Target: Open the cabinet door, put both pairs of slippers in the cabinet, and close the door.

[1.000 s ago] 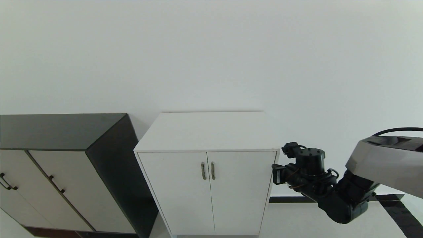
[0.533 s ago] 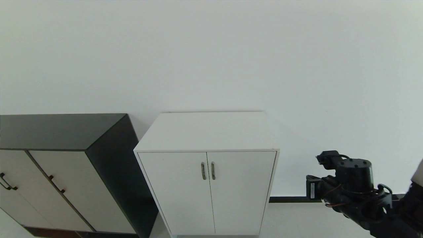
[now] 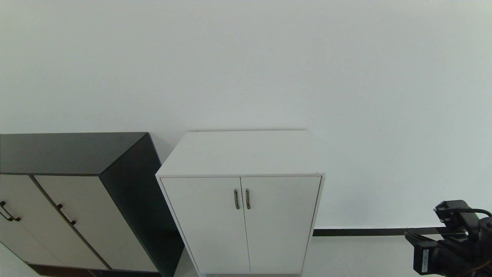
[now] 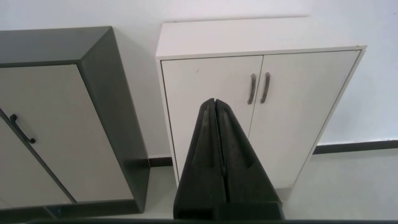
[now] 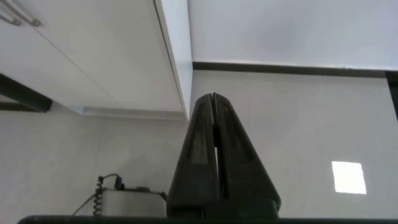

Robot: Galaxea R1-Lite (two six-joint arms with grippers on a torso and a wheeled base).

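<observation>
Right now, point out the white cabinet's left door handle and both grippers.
left door handle (image 3: 236, 199): head view, middle of the bar.
left gripper (image 4: 215, 102): left wrist view, at its shut fingertips.
right gripper (image 5: 214, 97): right wrist view, at its shut fingertips.

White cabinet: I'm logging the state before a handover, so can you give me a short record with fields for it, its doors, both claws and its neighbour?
cabinet: white cabinet, two doors
doors: both shut
handles: two upright bars side by side at the middle seam
left claw: shut, empty, facing the cabinet front, apart from it
right claw: shut, empty, above the floor off the cabinet's right side
neighbour: dark cabinet with pale doors, on the left
</observation>
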